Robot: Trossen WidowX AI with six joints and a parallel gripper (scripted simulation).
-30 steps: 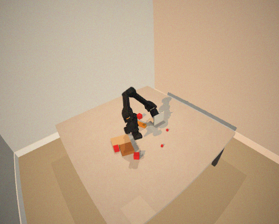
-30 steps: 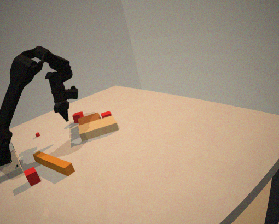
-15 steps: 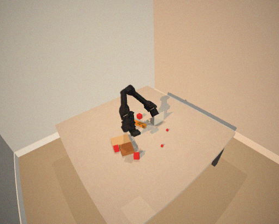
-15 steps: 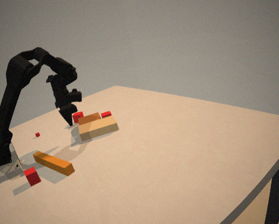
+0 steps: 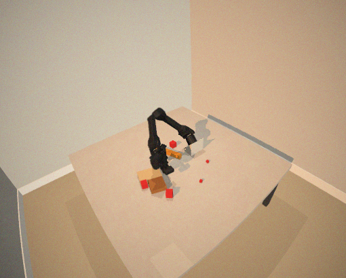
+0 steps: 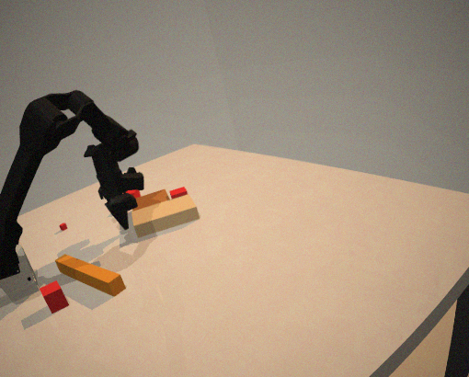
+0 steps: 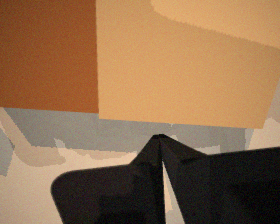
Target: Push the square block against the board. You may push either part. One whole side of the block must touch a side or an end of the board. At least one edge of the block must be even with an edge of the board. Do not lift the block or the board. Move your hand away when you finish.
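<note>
The brown square block lies beside the light tan board. In the wrist view their facing sides meet along a seam with no visible gap. There the board's near edge sits slightly closer to the fingers than the block's near edge. My gripper is shut and empty. Its fingertips are low, just short of the board's near edge, with a narrow strip of shadowed table between. In the top view the arm partly hides the board's near corner.
A red cube stands close to the block and board; another is near the block's other side. An orange bar and a red cube lie near the arm's base.
</note>
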